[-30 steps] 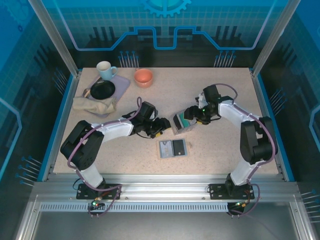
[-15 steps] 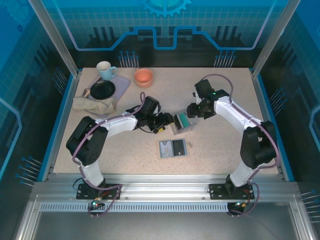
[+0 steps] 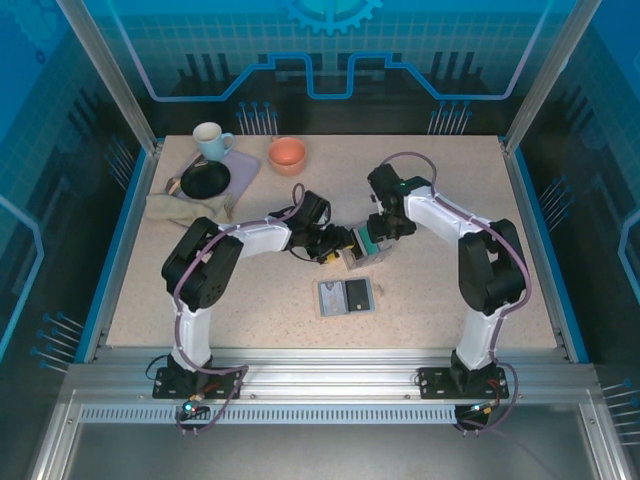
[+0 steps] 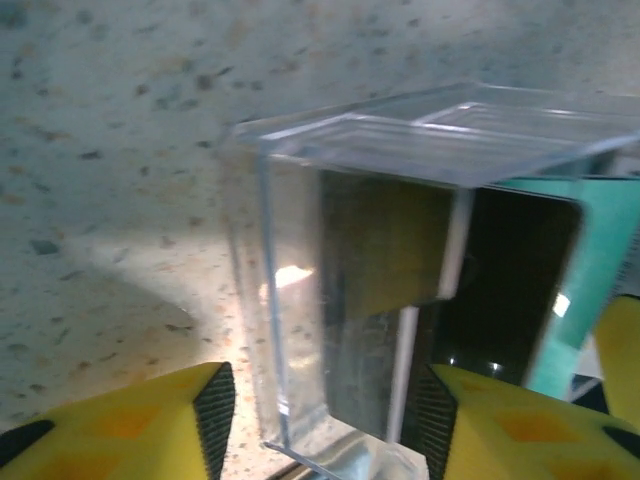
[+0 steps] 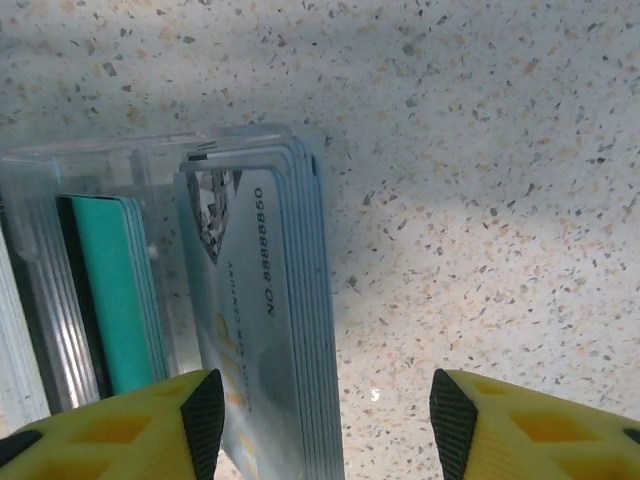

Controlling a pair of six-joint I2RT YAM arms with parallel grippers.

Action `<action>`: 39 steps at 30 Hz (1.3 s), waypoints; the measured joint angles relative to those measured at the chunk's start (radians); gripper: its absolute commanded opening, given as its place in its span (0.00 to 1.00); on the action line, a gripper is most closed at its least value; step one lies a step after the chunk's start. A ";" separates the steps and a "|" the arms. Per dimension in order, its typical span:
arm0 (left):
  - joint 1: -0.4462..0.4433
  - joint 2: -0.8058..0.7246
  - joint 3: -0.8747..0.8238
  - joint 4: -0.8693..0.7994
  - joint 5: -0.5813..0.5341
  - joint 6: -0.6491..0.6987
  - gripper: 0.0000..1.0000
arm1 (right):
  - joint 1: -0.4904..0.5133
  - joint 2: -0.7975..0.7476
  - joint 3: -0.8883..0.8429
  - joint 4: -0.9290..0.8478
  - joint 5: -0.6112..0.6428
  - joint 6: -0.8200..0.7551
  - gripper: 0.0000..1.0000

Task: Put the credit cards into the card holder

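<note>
1. The left gripper (image 4: 325,410) was wide open and held nothing. Its yellow fingers sat either side of a corner of the clear plastic box (image 4: 290,280).
2. The right gripper (image 5: 315,410) was also spread wide and empty, straddling the upright stack of credit cards (image 5: 265,300) in that box, with teal cards (image 5: 115,290) just beside them.
3. The card holder (image 3: 345,297) lay opened flat on the table (image 3: 450,300), nearer the arm bases and apart from both grippers.
4. The task looked under way, with no card lifted just now. Whether the holder's dark patch was a card or a pocket could not be told.
5. Gripping, carrying and pocketing each further card remained.
</note>
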 measured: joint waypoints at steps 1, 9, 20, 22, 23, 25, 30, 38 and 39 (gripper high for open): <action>0.000 0.003 0.000 0.001 0.003 0.001 0.47 | 0.004 0.002 0.003 -0.003 0.012 -0.003 0.57; 0.000 0.003 0.000 0.003 0.001 0.011 0.42 | 0.020 0.002 0.029 -0.023 0.077 -0.034 0.47; 0.000 0.003 0.000 0.007 0.001 0.022 0.42 | 0.031 0.002 0.041 -0.030 0.086 -0.049 0.38; 0.000 0.003 0.000 0.007 0.001 0.022 0.42 | 0.036 0.002 0.042 -0.031 0.094 -0.052 0.34; 0.000 0.003 0.000 0.007 0.001 0.022 0.42 | 0.038 0.002 0.042 -0.031 0.095 -0.052 0.31; 0.000 0.003 0.000 0.008 0.001 0.022 0.42 | 0.040 0.000 0.042 -0.031 0.093 -0.055 0.30; 0.000 0.003 0.000 0.008 0.002 0.022 0.42 | 0.045 -0.001 0.042 -0.031 0.095 -0.056 0.26; 0.000 0.003 0.000 0.008 0.005 0.022 0.43 | 0.054 -0.005 0.042 -0.031 0.117 -0.060 0.23; 0.000 0.003 0.000 0.008 0.005 0.022 0.43 | 0.056 -0.006 0.042 -0.031 0.121 -0.061 0.23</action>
